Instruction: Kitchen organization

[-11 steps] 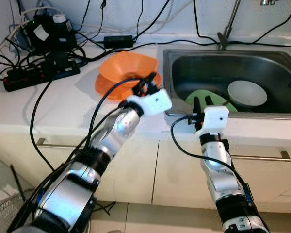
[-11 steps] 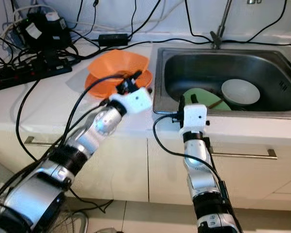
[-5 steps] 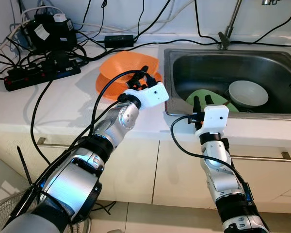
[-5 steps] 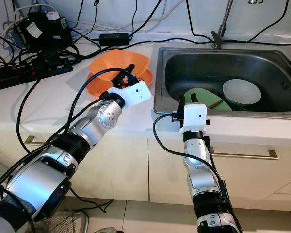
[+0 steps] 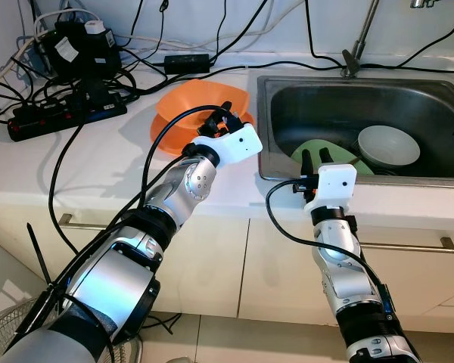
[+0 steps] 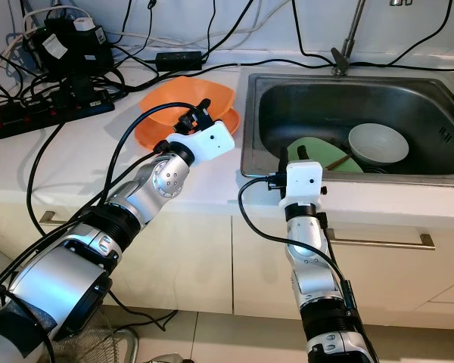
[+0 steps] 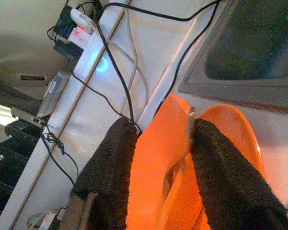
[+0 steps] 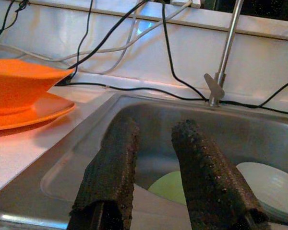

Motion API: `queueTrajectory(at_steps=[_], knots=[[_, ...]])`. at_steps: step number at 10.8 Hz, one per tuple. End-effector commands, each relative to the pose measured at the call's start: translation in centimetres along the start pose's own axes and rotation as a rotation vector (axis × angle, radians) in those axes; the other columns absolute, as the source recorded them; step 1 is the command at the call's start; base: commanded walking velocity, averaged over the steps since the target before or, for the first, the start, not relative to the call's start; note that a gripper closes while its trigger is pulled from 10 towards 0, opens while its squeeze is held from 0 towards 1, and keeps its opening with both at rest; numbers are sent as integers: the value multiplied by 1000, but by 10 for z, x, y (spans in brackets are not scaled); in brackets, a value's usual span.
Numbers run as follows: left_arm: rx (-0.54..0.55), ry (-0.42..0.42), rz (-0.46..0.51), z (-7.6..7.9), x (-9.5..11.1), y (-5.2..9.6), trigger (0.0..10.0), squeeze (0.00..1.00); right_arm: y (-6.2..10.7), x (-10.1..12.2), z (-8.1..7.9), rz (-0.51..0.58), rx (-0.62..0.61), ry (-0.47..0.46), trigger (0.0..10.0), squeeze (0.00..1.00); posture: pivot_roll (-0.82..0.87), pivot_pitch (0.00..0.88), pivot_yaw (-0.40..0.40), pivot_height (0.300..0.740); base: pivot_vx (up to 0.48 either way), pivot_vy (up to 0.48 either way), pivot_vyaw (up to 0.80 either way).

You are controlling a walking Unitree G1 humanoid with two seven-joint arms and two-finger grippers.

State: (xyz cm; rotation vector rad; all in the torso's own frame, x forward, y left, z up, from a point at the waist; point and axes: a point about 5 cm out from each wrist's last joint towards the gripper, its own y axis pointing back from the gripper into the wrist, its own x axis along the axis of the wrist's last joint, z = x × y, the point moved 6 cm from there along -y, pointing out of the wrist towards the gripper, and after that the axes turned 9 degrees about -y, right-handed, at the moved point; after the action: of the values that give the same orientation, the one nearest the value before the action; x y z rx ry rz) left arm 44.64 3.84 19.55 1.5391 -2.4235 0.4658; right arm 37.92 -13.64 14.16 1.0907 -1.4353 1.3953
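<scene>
Left gripper (image 7: pixel 161 167) open around the rim of an orange bowl (image 7: pixel 156 158)

The 2 black fingers (image 7: pixel 110 177) stand 1 on each side of the bowl's raised edge, not gripping it, with an orange plate (image 7: pixel 235 129) lying under the bowl on the white counter (image 7: pixel 153 43). Beyond the bowl, a corner of the steel sink (image 7: pixel 245 48) shows dark grey. Black and white cables (image 7: pixel 117 72) run across the counter towards a power strip (image 7: pixel 79 21) with a red light, near the wall
</scene>
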Motion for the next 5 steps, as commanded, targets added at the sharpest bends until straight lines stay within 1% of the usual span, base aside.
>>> queueTrajectory(at_steps=[1, 4, 5], knots=[[2, 12, -15, 1, -5, 1, 0, 0, -2, 4, -3, 7, 1, -13, 10000, 0, 49, 0, 36, 740, 0, 0, 0], [-19, 14, -6, 9, -3, 3, 0, 0, -2, 2, -4, 1, 2, -17, 10000, 0, 50, 0, 36, 740, 0, 0, 0], [-20, 15, -5, 10, -3, 4, 0, 0, -2, 2, -4, 0, 1, -18, 10000, 0, 50, 0, 37, 740, 0, 0, 0]])
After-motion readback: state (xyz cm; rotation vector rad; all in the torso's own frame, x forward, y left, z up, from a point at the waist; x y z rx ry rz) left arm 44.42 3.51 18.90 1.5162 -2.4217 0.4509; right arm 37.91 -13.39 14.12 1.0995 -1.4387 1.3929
